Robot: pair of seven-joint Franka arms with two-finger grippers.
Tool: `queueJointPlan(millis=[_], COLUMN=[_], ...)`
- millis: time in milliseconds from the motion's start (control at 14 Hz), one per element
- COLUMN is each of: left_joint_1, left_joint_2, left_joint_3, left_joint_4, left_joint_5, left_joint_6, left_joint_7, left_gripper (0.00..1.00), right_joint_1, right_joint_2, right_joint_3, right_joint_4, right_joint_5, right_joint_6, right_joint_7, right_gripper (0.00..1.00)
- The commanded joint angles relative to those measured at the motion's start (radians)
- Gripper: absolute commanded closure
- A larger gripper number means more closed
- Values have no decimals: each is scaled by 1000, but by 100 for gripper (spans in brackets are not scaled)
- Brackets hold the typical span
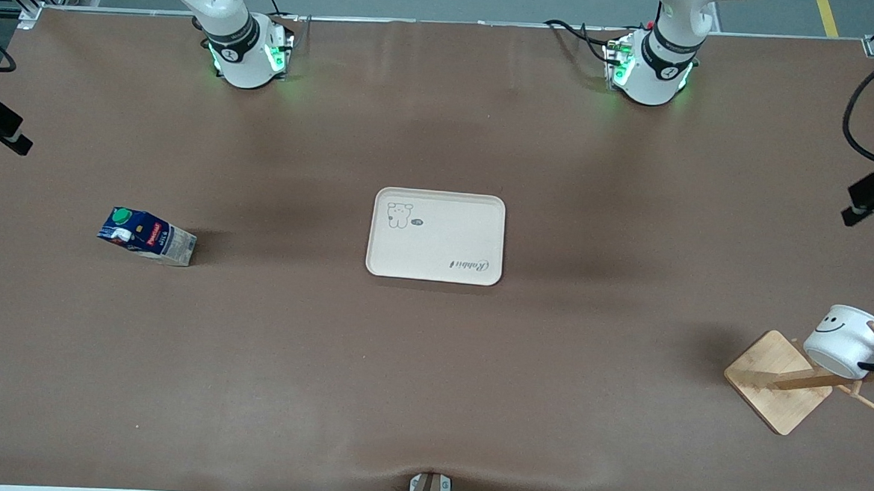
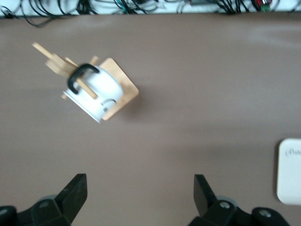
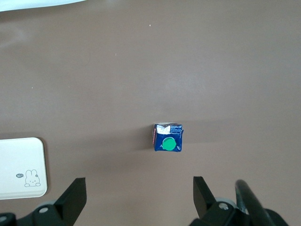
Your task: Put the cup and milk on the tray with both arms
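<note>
The tray lies mid-table. The milk stands toward the right arm's end from it. The cup hangs on a wooden rack toward the left arm's end. The left gripper and right gripper are both wide open, high over the table.

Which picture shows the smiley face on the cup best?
The front view: the cup hangs on the wooden rack with its smiley turned toward that camera. The left wrist view shows the cup from above, mostly its black handle and a bit of the face. The right wrist view does not show the cup.
</note>
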Motion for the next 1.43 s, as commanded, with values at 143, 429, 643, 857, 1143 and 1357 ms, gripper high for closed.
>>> queueJointPlan(millis=[143,429,643,857,1143,1357], left_joint_1=[33,70,91,91,120,152], left_joint_2=[-12,-78,-106,-140,-132,-172], left_joint_3=[-1,-2,-1,-2,-4,-4], left_joint_4=[-79,-236,-337,-455,-564,-669], left_joint_5=[-68,-80,-80,-80,-80,-80], left_joint_6=[136,273,383,506,627,724], left_joint_7=[7,7,7,6,7,20], left_gripper=[0,0,0,0,0,0], right_joint_1=[3,-21,-7,-7,-6,-6], right_joint_2=[19,43,117,140,161,172], right_joint_3=[4,-5,-2,1,3,3], right_joint_4=[26,17,13,11,11,13], right_joint_5=[14,11,13,14,16,16], right_joint_6=[-12,-19,-19,-19,-15,-16], right_joint_7=[-5,-10,-8,-5,-3,-2], right_gripper=[0,0,0,0,0,0])
